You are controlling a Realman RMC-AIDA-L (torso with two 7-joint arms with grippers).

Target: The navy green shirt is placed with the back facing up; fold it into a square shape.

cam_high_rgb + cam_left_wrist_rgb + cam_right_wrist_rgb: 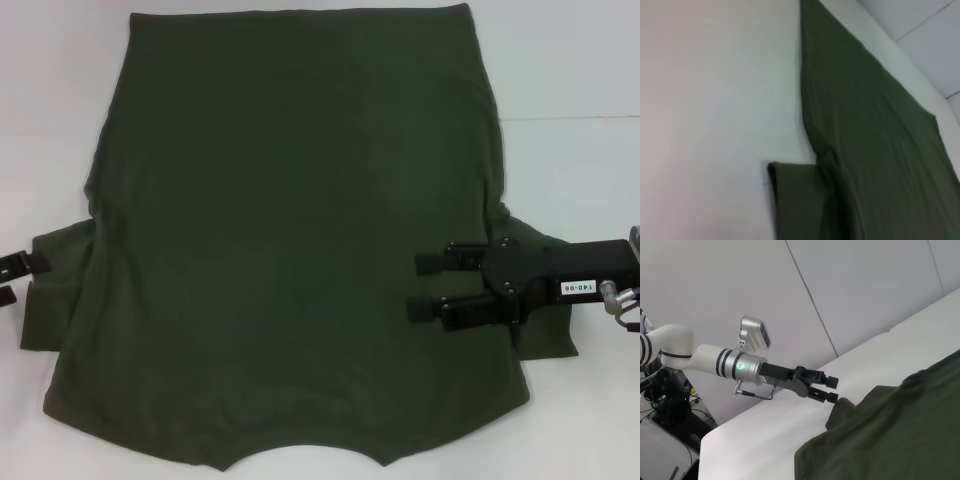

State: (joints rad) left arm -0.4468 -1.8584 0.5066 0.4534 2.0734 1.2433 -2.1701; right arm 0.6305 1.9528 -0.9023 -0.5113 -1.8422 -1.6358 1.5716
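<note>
The navy green shirt (290, 250) lies flat on the white table (560, 60), plain side up, hem far from me and neckline at the near edge. Its short sleeves stick out to each side. My right gripper (424, 285) hovers open over the shirt's right side, just inward of the right sleeve (548, 325), fingers pointing toward the middle. My left gripper (18, 279) is open at the outer edge of the left sleeve (55, 290). The right wrist view shows that left gripper (834, 390) open beside the sleeve tip. The left wrist view shows the shirt (870, 130) and its sleeve (800, 200).
White table surface surrounds the shirt, with a seam line (570, 118) at the back right. In the right wrist view, grey wall panels (865, 285) rise behind the table and dark equipment with cables (665, 405) stands past its end.
</note>
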